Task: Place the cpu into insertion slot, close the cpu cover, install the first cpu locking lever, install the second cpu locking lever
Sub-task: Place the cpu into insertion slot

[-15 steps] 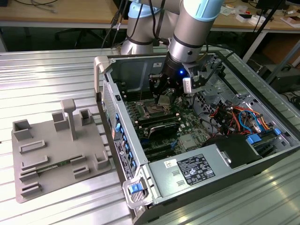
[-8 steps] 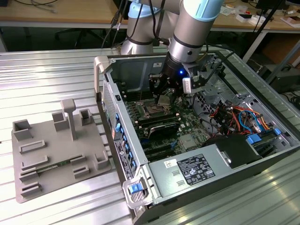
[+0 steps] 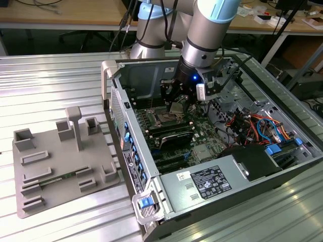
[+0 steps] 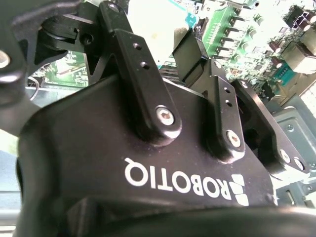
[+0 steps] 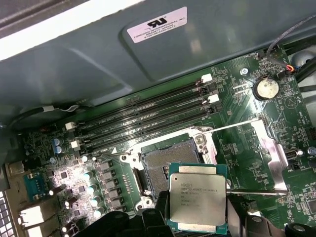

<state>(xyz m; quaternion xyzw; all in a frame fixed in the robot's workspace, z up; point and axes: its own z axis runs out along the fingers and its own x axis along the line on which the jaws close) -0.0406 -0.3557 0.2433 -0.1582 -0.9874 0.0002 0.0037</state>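
My gripper [image 3: 178, 103] is shut on the cpu [image 5: 197, 197], a flat square chip with a silver-grey top, held at two opposite edges by the black fingers [image 4: 133, 64]. The cpu hangs just above the green board, off one corner of the insertion slot [image 5: 160, 165], a dark square socket that stands uncovered. The cpu cover [image 5: 270, 153], a silver metal frame, lies swung open flat on the board beside the socket. Two thin metal locking levers [image 5: 232, 126] stand released along the socket's sides. In the exterior view the cpu [image 3: 176, 107] hovers over the insertion slot [image 3: 164, 120] inside the open computer case.
Long black memory slots [image 5: 143, 118] run beside the socket, and a coin battery [image 5: 265, 89] sits past the cover. The case wall [image 3: 146, 75] stands close behind the arm. A power supply [image 3: 212, 181] and coloured cables [image 3: 257, 123] fill the exterior view's right. A grey fixture plate [image 3: 55, 166] lies on the exterior view's left.
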